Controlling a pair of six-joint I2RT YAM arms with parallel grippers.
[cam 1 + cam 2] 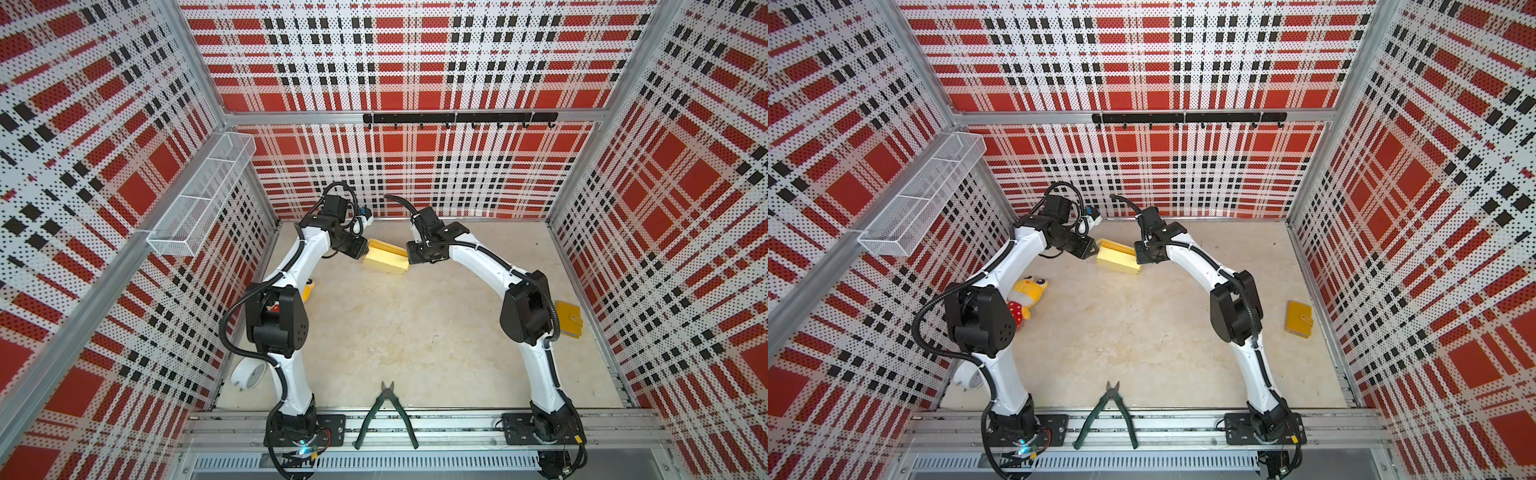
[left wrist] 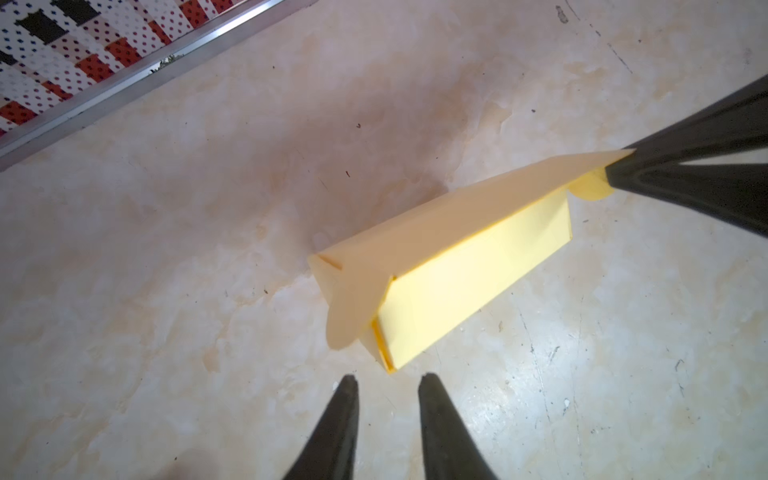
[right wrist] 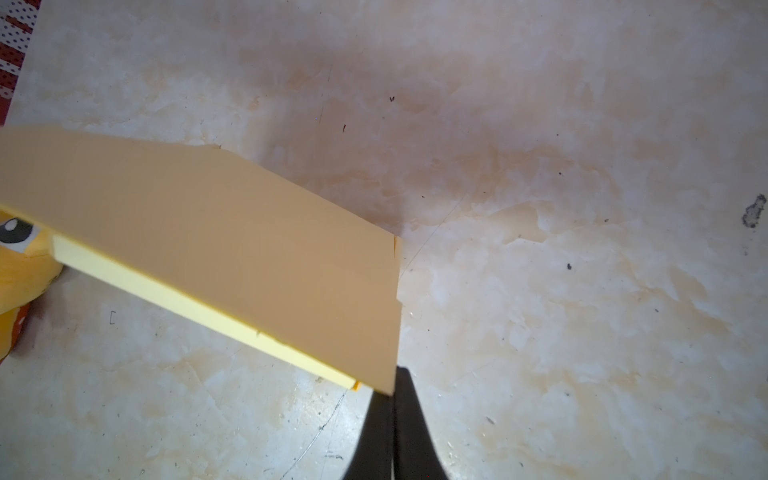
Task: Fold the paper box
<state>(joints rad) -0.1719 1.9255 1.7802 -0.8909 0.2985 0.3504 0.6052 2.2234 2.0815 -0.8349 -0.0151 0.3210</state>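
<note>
Pliers (image 1: 384,411): green handles, lying at the near edge of the table (image 1: 415,332), well apart from the job
Plush toy (image 1: 1027,297): yellow with a red spotty body, beside the left arm, not part of the job
Flat orange piece (image 1: 1299,319): near the right wall, well apart from the box
Left gripper (image 2: 386,378): its two fingers are spread a little, with nothing between them; it points at one short end of the box and is just short of it, not touching
Paper box (image 2: 457,266): pale yellow thin card, at the far middle of the table, between the two grippers in both top views; its body is held up clear of the table
Long side: it runs from the left gripper across to the right gripper, so each arm faces one short end
Lid (image 2: 436,216): a wide flap tilted up over the body, not shut down yet
Ear tab (image 2: 343,320): round, hanging loose off the lid at the end by the left gripper
Right gripper (image 3: 395,382): fingers pressed together, pinching the far corner of the lid
Nearer arm: the right one touches the box; the left one has a small gap to cross
Next move, I think: the left gripper comes down onto its own end of the box
Watch out: thin card may bend, or the box may slide
</note>
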